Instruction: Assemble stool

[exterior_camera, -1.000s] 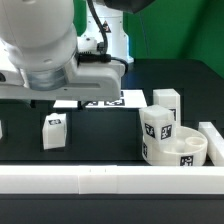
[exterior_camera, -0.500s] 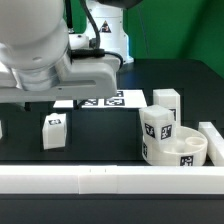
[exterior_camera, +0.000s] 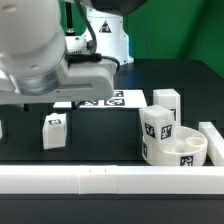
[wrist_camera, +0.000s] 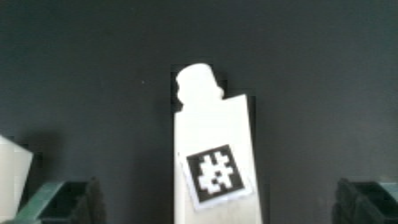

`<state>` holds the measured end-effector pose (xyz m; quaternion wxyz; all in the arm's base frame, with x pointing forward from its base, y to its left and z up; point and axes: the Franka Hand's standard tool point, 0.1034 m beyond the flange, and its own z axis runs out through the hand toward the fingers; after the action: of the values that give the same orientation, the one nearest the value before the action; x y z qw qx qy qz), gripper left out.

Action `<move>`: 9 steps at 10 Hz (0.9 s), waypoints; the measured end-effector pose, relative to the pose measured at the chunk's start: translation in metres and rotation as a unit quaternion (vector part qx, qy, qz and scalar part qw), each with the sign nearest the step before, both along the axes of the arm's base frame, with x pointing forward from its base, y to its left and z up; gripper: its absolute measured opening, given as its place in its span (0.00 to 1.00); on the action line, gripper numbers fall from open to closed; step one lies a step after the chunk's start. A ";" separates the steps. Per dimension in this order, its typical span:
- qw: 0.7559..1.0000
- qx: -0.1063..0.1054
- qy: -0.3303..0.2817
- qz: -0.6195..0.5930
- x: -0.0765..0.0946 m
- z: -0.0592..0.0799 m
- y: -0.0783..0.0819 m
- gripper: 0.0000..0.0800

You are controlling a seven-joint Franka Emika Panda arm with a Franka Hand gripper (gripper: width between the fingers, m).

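marker board point(exterior_camera: 110, 100) lies flat on the black table point(exterior_camera: 100, 140); white rail point(exterior_camera: 100, 181) along its near edge

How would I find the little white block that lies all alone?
Start at the long white rail along the table's front edge. Behind it, toward the exterior view's left, one stool leg lies on the black tabletop near the big robot arm. Unlike the other leg beside the round seat on the exterior view's right, it lies alone, touching nothing.
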<state>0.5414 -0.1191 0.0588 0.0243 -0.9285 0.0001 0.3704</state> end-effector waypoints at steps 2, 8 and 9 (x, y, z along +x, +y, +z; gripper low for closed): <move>1.000 -0.005 0.017 0.003 0.002 -0.018 -0.002 0.81; 1.000 -0.014 0.009 0.005 0.003 -0.042 0.002 0.81; 1.000 -0.014 0.012 0.005 0.000 -0.045 0.002 0.81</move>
<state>0.5416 -0.1168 0.0136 0.0094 -0.9241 0.0007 0.3820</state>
